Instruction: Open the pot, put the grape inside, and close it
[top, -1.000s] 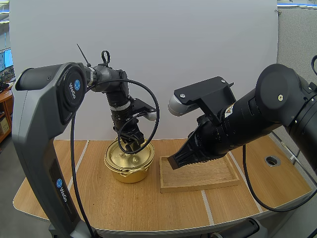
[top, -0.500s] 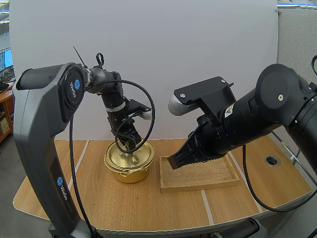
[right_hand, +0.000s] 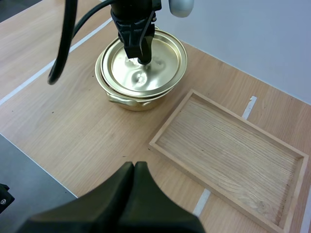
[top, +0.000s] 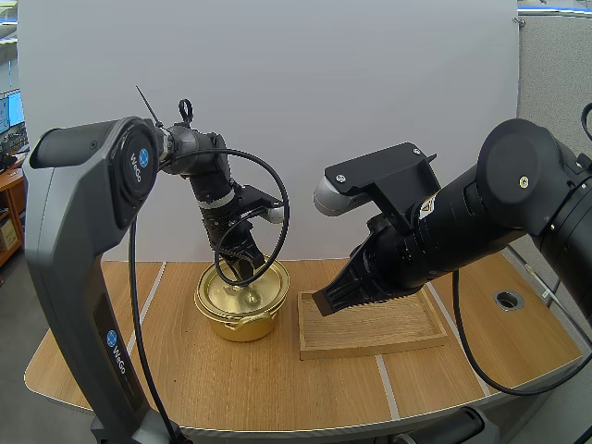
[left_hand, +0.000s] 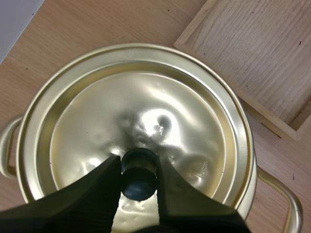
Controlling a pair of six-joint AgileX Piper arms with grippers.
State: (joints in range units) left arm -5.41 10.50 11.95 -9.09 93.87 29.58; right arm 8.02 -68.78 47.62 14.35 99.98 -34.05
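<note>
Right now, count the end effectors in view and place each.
2. The left end effector pinches the lid's knob on the pot; the right end effector, shut, hangs near the wooden tray's left end.

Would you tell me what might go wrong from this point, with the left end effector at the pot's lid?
1. The left end effector pinches the small round knob only near its fingertips, so the lid may slip or swing when moved.
2. Nothing steadies the pot. The right end effector is shut and hangs apart from it, nearer the tray, so a sticking lid might drag the pot along.
</note>
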